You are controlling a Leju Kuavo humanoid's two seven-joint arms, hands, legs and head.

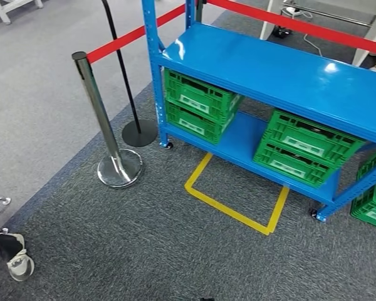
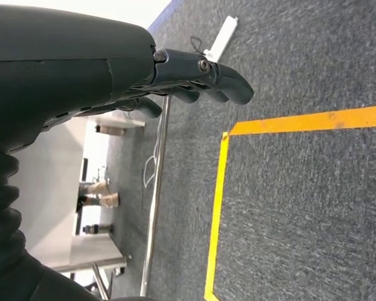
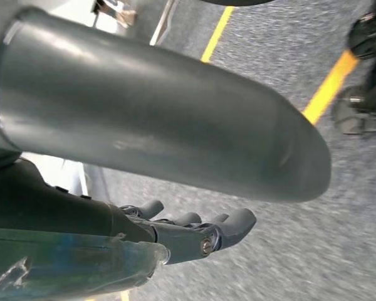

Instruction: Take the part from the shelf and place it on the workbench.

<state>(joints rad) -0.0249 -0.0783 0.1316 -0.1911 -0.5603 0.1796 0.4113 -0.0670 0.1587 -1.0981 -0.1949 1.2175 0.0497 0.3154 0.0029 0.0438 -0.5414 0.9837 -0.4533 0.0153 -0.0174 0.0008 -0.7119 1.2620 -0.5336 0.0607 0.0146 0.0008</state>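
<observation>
- At the far left edge of the head view a person's shoe (image 1: pixel 19 263) rests on the grey carpet (image 1: pixel 129 251).
- In the upper left stands a chrome barrier post (image 1: pixel 101 119) on a round base; a red belt (image 1: pixel 125 39) runs from its top to the upper right.
- Just beside it, a black post (image 1: pixel 122 69) rises from a flat black disc.
- The blue shelf (image 1: pixel 281 75) fills the centre and right of the frame. Its upper board is bare and shiny.
- On the lower board two green crates (image 1: pixel 198 103) are stacked at the left, and two more green crates (image 1: pixel 302 147) at the right.
- I cannot tell where the part is; the crates hide what they hold.
- A yellow tape rectangle (image 1: pixel 233 210) marks the carpet in front of the shelf.
- In the left wrist view, the left hand (image 2: pixel 195 78) has its fingers stretched out nearly straight and holds nothing.
- In the right wrist view, the right hand (image 3: pixel 195 229) also has its fingers extended and apart, with nothing in them.
</observation>
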